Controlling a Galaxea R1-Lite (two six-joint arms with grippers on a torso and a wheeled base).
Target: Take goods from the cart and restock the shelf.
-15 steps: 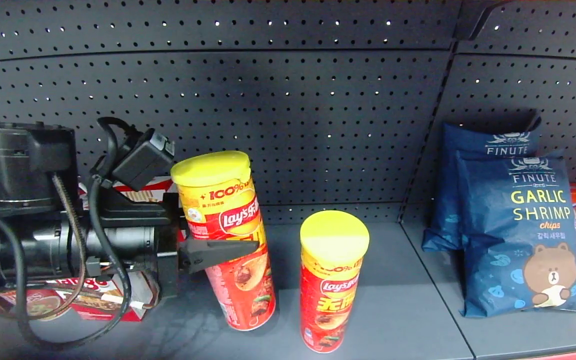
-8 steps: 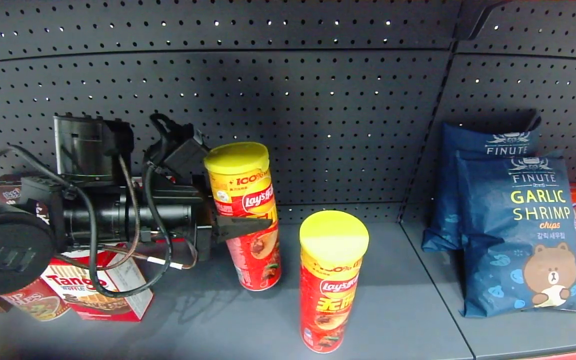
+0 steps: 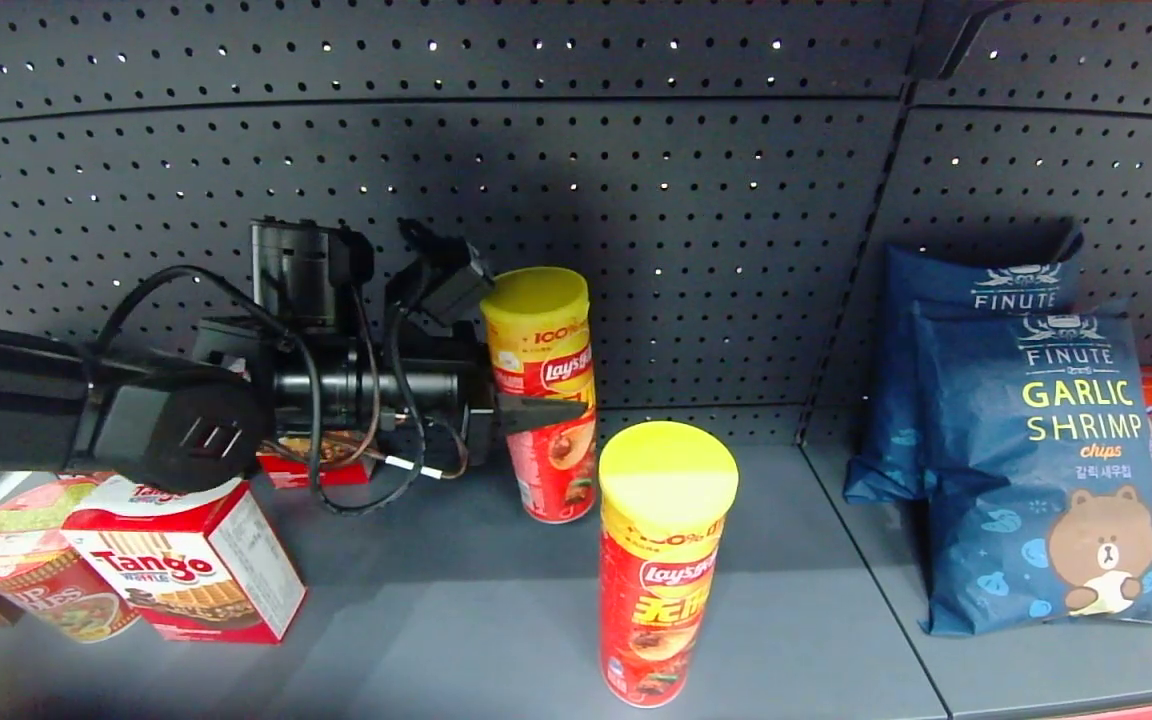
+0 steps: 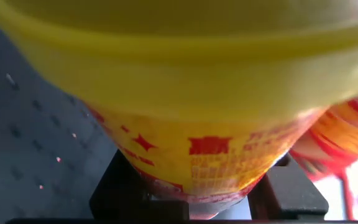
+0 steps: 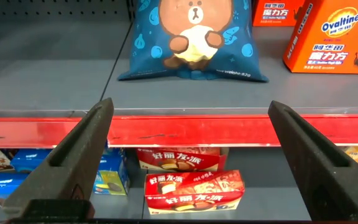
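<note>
Easing the grip only once the base sits flat on the shelf [image 3: 416, 590] looks the sound way to finish. Clamped between the left fingers [image 3: 536, 408], the chips can [image 3: 541, 330] stands upright, its base perhaps touching down already; a second can [image 3: 664, 560] stands just beyond the fingertips, frontward. The right fingers [image 5: 73, 162] gape wide, empty.

A shop is showing itself here: red cardboard snack tubes with yellow plastic lids [image 3: 661, 580] and dark blue foil crisp bags [image 3: 1036, 480] are standing on a grey metal shelf [image 3: 796, 600]. A dark perforated metal panel [image 3: 686, 200] is rising behind that shelf, a red plastic strip [image 5: 185, 130] is edging its front, and red biscuit boxes [image 5: 194, 191] are lying beneath it.
</note>
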